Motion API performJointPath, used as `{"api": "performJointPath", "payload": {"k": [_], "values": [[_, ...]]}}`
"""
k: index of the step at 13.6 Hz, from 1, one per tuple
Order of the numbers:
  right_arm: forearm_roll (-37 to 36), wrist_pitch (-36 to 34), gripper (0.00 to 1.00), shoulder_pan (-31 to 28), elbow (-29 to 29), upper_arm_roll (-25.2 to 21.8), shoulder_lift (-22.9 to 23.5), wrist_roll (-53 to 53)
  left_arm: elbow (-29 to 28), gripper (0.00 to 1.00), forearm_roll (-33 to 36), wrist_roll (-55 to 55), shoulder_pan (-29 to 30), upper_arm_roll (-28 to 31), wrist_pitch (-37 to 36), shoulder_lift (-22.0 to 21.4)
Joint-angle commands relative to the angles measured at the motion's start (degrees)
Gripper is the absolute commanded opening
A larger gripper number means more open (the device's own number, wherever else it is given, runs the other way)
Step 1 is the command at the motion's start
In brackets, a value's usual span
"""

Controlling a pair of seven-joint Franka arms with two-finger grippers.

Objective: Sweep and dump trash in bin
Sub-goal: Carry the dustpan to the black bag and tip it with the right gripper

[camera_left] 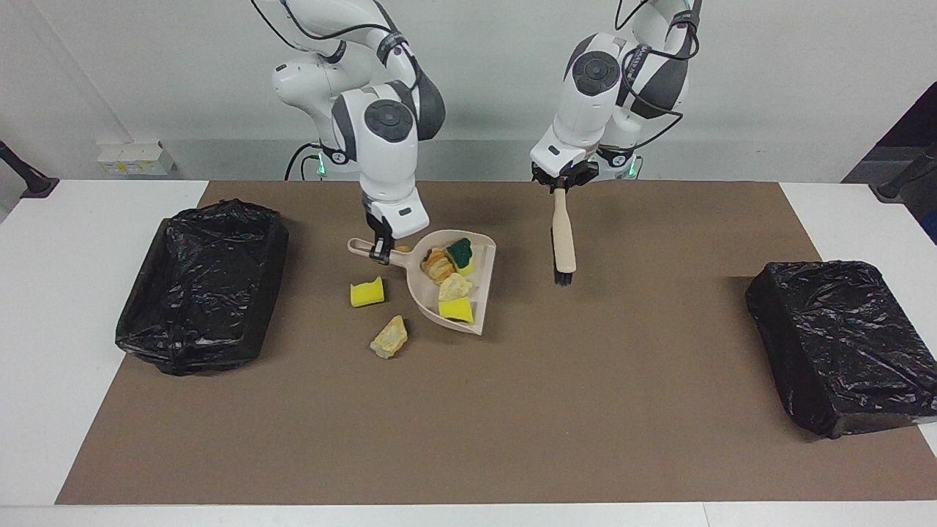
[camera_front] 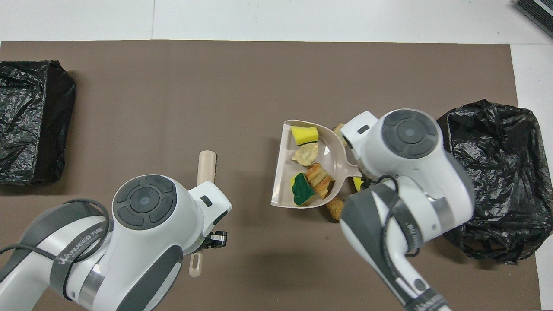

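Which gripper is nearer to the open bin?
Right. The right gripper holds the dustpan handle, up beside the open bin. The left gripper holds the brush toward the other end.

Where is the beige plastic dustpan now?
The beige plastic dustpan hangs raised over mid-mat, held by the right gripper, above a loose yellow sponge piece.

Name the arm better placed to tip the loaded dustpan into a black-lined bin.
Right. Its end effector is shut on the beige plastic dustpan handle, beside the open black-lined bin. The left end effector holds only the wooden-handled brush.
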Motion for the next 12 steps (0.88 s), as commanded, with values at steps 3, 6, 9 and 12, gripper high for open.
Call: {"api": "performJointPath", "payload": {"k": [3,6,9,12], "values": [[4.7,-6.0,0.0,-15.9,5.8,0.1,-2.1,-19.4,-3.5,0.0,0.8,-0.7,0.1,-0.6,0.6,-3.1],[4.6,-7.4,0.0,-25.0,8.0,-0.1,-1.9,-26.6,-9.9,0.0,0.7,-4.1,-3.6,-1.6,2.0,-6.6],[4.3,-8.6,0.0,-34.2,10.1,-0.2,-1.2,-31.8,-17.7,0.0,0.7,-14.3,-10.8,-1.9,11.1,-8.1],[0.8,-7.2,0.0,-38.7,13.2,-0.4,0.7,-40.2,-22.2,0.0,0.6,-23.8,-18.7,-1.9,18.7,-8.9]]}}
